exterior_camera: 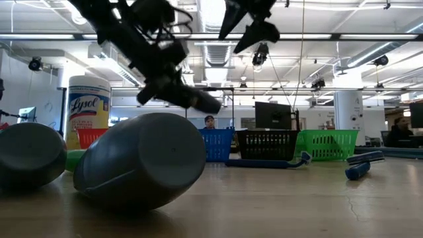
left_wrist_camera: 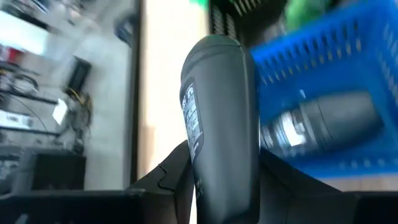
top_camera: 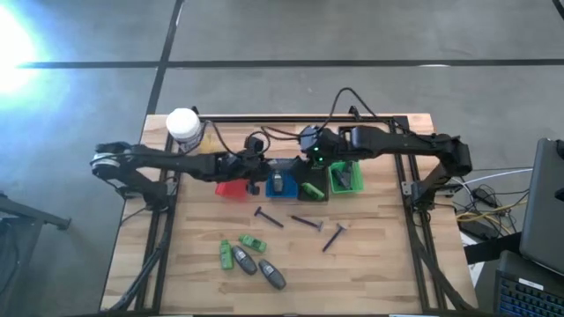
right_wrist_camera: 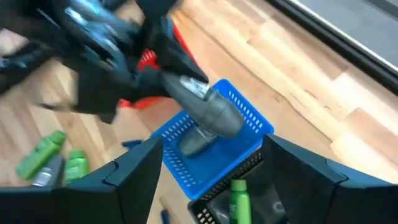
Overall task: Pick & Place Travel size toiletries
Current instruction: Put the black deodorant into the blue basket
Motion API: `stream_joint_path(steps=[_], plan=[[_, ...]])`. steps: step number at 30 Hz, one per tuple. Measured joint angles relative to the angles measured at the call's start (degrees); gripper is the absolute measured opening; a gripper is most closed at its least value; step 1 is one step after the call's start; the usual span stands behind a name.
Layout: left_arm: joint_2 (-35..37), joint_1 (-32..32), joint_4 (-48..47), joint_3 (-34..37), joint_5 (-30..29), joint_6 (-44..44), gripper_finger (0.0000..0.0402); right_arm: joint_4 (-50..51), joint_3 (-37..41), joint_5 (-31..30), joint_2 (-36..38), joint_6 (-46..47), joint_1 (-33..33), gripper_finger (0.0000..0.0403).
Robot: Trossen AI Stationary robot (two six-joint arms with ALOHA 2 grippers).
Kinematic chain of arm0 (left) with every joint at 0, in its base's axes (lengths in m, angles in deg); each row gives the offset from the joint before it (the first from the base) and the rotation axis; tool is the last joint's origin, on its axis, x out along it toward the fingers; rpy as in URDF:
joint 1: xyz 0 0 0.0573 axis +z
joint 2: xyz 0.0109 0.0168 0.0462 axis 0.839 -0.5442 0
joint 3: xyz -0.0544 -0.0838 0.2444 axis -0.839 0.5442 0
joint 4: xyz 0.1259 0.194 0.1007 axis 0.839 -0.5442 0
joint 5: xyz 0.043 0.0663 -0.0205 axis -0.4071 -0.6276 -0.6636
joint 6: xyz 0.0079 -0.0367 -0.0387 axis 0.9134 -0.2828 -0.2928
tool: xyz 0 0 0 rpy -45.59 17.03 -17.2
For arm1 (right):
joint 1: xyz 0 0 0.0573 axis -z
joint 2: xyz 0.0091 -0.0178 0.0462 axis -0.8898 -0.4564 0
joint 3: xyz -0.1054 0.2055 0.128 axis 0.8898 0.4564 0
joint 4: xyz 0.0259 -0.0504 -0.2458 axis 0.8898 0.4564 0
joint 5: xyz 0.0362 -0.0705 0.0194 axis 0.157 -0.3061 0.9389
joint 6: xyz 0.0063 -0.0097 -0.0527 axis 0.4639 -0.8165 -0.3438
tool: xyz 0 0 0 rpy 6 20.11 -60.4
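Item held: one grey oval bottle [left_wrist_camera: 221, 118], clamped between the fingers of my left gripper [left_wrist_camera: 217, 186] and raised over the blue basket [right_wrist_camera: 214, 146], which already contains a second grey bottle [left_wrist_camera: 323, 124]

My right gripper [right_wrist_camera: 211, 177]: fingers spread wide, holding nothing, above the black basket [top_camera: 310, 189], where a green bottle [right_wrist_camera: 239, 199] lies

On the near tabletop [top_camera: 379, 264]: green bottles [top_camera: 253, 241], two grey bottles [top_camera: 271, 276], three dark razors [top_camera: 307, 222] lying apart

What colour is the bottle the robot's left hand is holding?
Dark grey. The bottle held by the left gripper shows best in the left wrist view.
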Motion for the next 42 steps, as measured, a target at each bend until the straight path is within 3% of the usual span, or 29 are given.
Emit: stream_joint_path(steps=[9,17,22,25,32,37,42], plan=[[-4.9,0.1,-4.7,-1.6,0.1,-0.4,0.0132,2.9,0.0,-3.3,4.4,3.1,-0.5,0.0306],[-5.9,0.2,-11.7,-9.8,0.5,-2.5,0.0151,5.3,0.4,-3.3,3.7,3.5,-1.2,0.0333],[-9.8,0.4,-17.4,-13.2,5.6,-6.5,0.0166,5.7,0.8,-3.3,3.3,4.1,-1.5,0.0346],[-10.1,-0.1,-19.2,-14.8,4.2,-7.5,0.0176,5.7,0.8,-3.3,3.4,4.5,-1.9,0.0352],[-1.6,-1.5,-25.9,-15.0,3.9,-8.5,0.0181,6.3,1.0,-2.3,3.1,4.7,-3.9,0.0347],[7.3,-1.6,-37.1,-13.6,13.7,-12.5,0.0181,6.4,1.7,0.7,1.0,5.9,-5.6,0.0335],[15.5,-1.7,-40.4,-9.7,19.6,-15.1,0.0181,3.3,1.8,6.0,-2.9,6.9,-8.4,0.0326]])
